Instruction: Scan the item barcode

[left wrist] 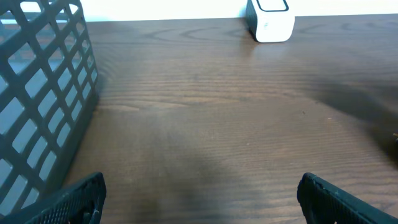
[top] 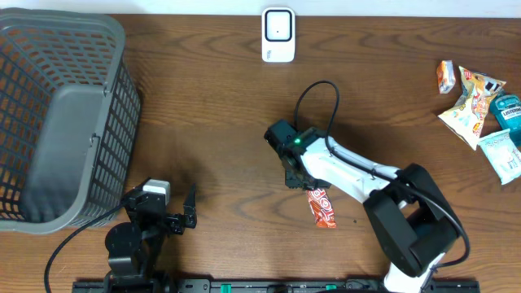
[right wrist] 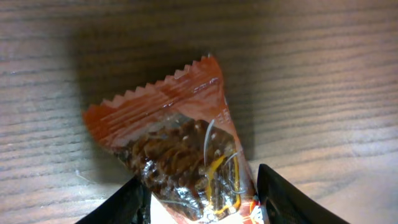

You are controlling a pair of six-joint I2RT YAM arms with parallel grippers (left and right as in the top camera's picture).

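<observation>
The item is an orange snack packet lying on the wooden table right of centre. In the right wrist view the packet shows its crimped end and brown contents, and it fills the gap between my right gripper's fingers, which stand apart on either side without squeezing it. Overhead, the right gripper hangs over the packet's upper end. No barcode shows. The white scanner stands at the table's far edge, also visible as the scanner in the left wrist view. My left gripper rests open and empty near the front edge, its jaws wide.
A large grey basket fills the left side, its mesh wall close beside the left gripper. Several other packaged goods lie at the far right edge. A black cable loops above the right arm.
</observation>
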